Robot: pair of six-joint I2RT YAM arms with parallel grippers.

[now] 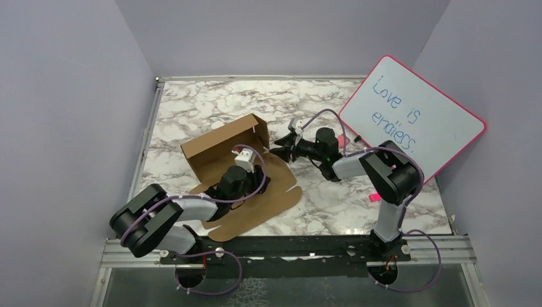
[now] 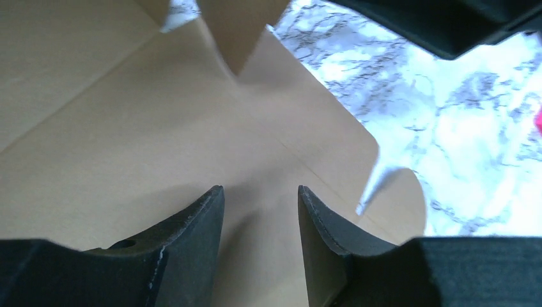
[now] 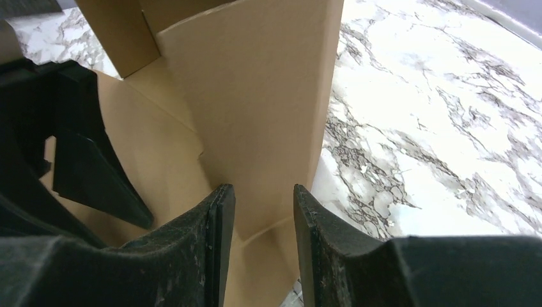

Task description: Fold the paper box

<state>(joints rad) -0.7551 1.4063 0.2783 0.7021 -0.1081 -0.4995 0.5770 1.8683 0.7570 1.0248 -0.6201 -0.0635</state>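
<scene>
The paper box (image 1: 220, 146) is brown cardboard, partly folded: one long wall stands up at the back and rounded flaps (image 1: 262, 208) lie flat on the marble table (image 1: 345, 198). My left gripper (image 1: 254, 164) hovers low over the flat base panel (image 2: 128, 147), open with nothing between its fingers (image 2: 204, 217). My right gripper (image 1: 279, 152) is at the right end of the raised wall, also open. In the right wrist view, an upright side flap (image 3: 255, 96) stands just ahead of the right gripper (image 3: 263, 187). The left gripper's dark fingers (image 3: 89, 166) show at the left.
A pink-rimmed whiteboard (image 1: 415, 121) with blue writing leans at the back right. A small pink object (image 1: 374, 197) lies on the table by the right arm. Grey walls enclose the table on three sides.
</scene>
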